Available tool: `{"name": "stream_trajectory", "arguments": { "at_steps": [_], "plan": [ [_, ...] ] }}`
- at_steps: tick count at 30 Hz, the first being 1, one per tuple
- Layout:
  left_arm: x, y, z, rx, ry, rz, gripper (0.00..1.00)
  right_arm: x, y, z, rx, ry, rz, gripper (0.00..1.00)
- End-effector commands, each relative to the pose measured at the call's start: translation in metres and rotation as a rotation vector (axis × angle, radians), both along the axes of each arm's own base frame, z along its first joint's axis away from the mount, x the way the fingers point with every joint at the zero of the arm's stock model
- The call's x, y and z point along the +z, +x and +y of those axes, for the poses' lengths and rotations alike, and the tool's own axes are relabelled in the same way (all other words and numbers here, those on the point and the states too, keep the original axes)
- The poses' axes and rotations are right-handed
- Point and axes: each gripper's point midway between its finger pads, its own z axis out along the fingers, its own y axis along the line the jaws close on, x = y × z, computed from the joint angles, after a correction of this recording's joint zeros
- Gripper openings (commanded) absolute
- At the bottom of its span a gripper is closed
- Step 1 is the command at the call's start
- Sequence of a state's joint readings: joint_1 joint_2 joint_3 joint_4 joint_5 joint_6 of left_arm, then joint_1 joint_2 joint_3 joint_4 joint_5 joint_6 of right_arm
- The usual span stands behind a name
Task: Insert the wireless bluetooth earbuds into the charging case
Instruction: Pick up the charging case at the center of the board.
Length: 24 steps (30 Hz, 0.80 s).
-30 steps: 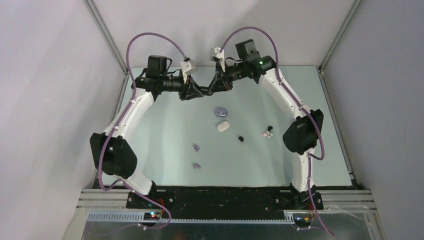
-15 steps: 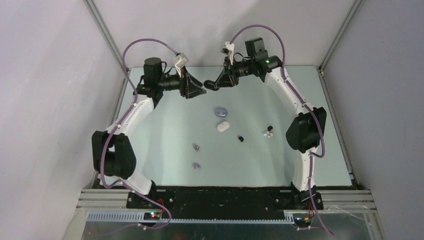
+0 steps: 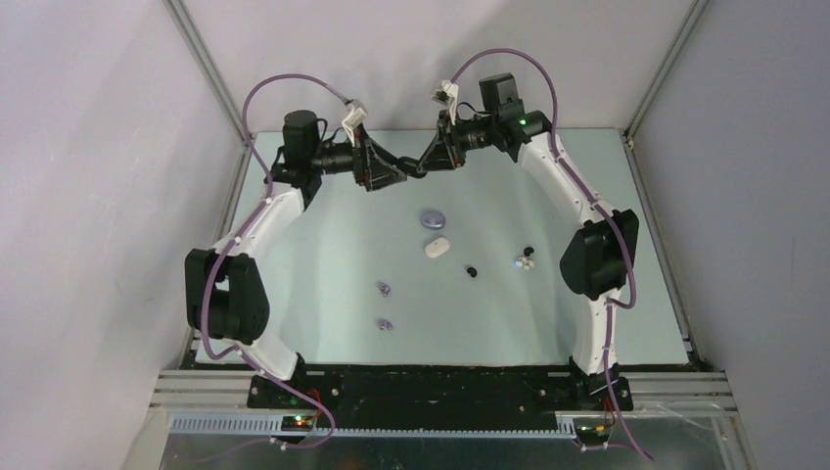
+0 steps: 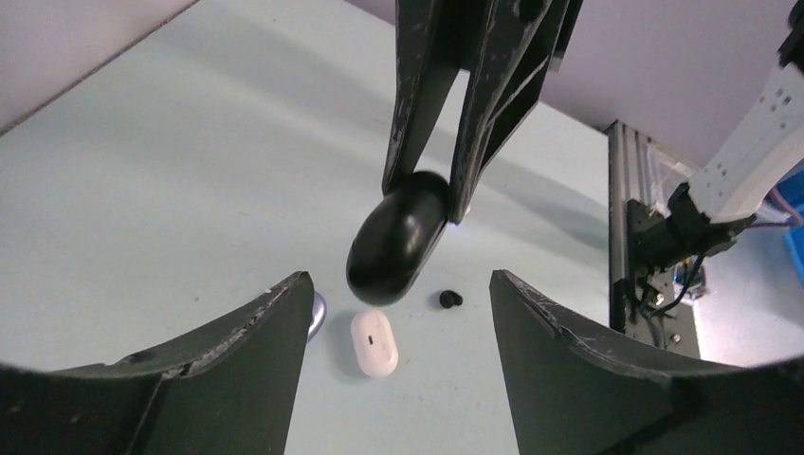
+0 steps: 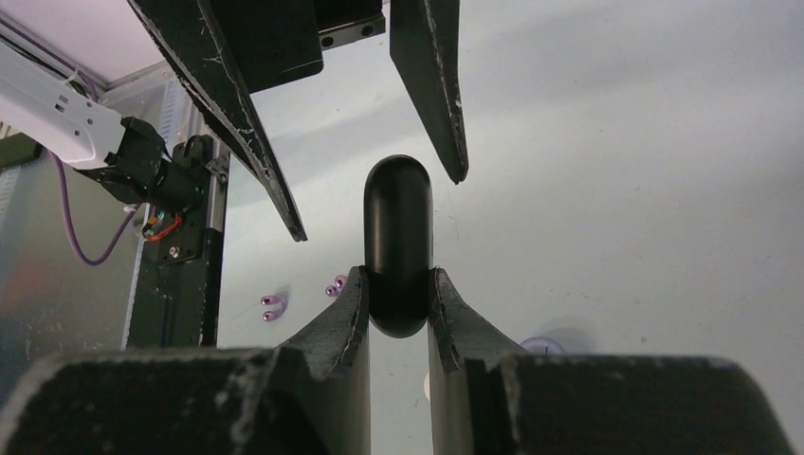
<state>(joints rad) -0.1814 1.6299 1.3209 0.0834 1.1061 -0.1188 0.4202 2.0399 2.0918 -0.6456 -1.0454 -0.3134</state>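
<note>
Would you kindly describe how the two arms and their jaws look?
Both the left arm and the right arm have white shells, black joints and a looping purple cable. The jaws are black tapered plates with scuffed edges. A green light glows near the right wrist.

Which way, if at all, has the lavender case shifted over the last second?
No. The lavender case lies where it did, just beyond the white case, no nearer the far edge of the table.

Left gripper [image 4: 398,282] agape, right gripper [image 5: 398,282] clamped.
</note>
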Motion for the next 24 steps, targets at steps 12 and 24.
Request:
{"name": "stream_trajectory", "arguments": {
  "at_steps": [12,24],
  "plan": [
    [0.024,-0.011,0.001,-0.068,0.004,-0.087,0.78,0.048,-0.024,-0.011,0.023,0.08,-0.033,0.04],
    [0.051,-0.011,-0.018,-0.149,-0.106,-0.078,0.67,0.055,-0.018,-0.009,0.007,0.107,-0.027,0.03]
  ]
}}
